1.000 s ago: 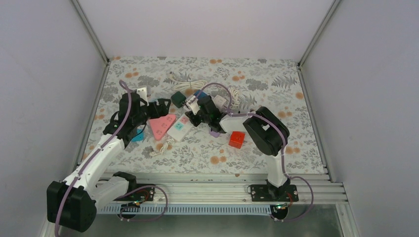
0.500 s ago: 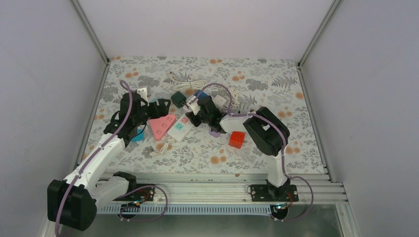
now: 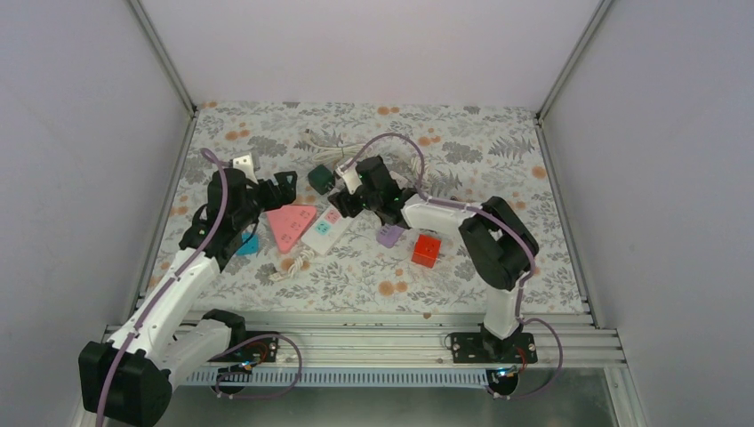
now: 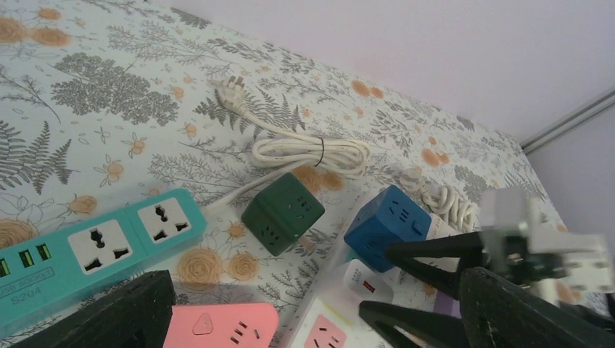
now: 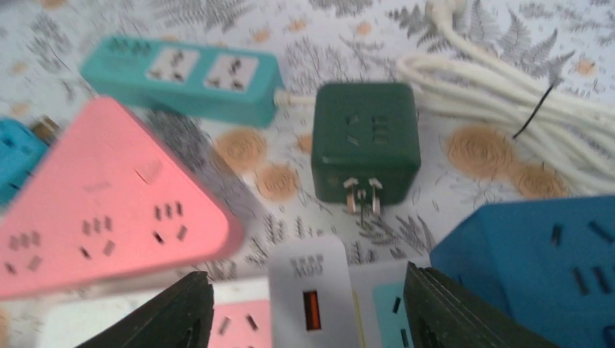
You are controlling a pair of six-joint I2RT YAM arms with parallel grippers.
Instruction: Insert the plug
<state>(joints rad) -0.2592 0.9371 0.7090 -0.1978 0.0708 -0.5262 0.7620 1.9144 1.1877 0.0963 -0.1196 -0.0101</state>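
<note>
Two grippers, jaws spread, empty: left gripper [image 4: 317, 283], right gripper [image 5: 306, 279]. Green cube plug [image 5: 366, 138] lies on mat between teal strip [image 5: 181, 80] and cord coil [image 5: 508, 101], prongs [image 5: 361, 196] bare. Probably light, rigid, slick; pinch flat sides, avoid prongs.

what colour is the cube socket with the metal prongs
The cube socket is dark green, clearest in the right wrist view.

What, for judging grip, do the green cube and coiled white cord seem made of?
Green cube: likely hard moulded plastic, matte; crisp socket slots, dull sheen.
Coiled white cord: probably flexible PVC or rubber jacket, smooth; it bends in tight loops.
</note>
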